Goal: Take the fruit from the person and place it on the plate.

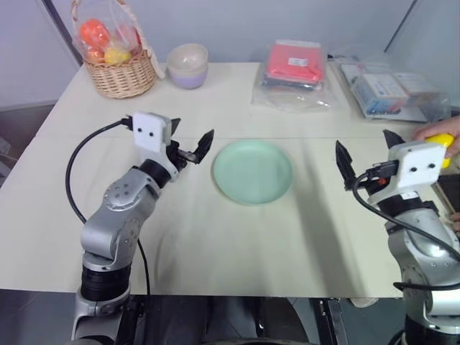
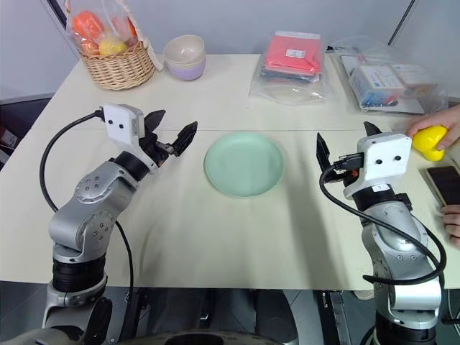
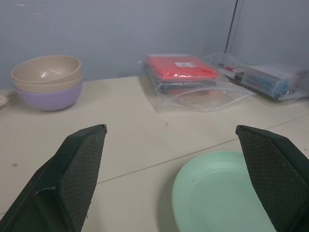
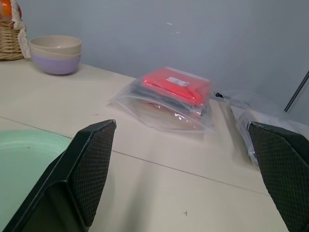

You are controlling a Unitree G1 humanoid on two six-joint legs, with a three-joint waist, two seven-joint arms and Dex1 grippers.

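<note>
A person's hand (image 2: 433,119) reaches in at the table's right edge, holding the yellow fruit (image 2: 429,141) just above the tabletop. My right gripper (image 2: 345,136) hovers open and empty just left of the fruit, apart from it, between the fruit and the plate. The pale green plate (image 2: 244,164) lies empty at the table's middle. On the plate's left, my left gripper (image 2: 176,121) is open and empty above the table. The left wrist view has the plate (image 3: 217,193) between its wide-spread fingers (image 3: 79,164).
Along the back stand a wicker basket (image 1: 122,72) of wrapped fruit, stacked cream and lilac bowls (image 1: 188,65), a red packet in a clear bag (image 1: 293,72) and bagged boxes (image 1: 388,90). A dark phone (image 2: 445,183) and another hand (image 2: 451,219) lie at the right edge.
</note>
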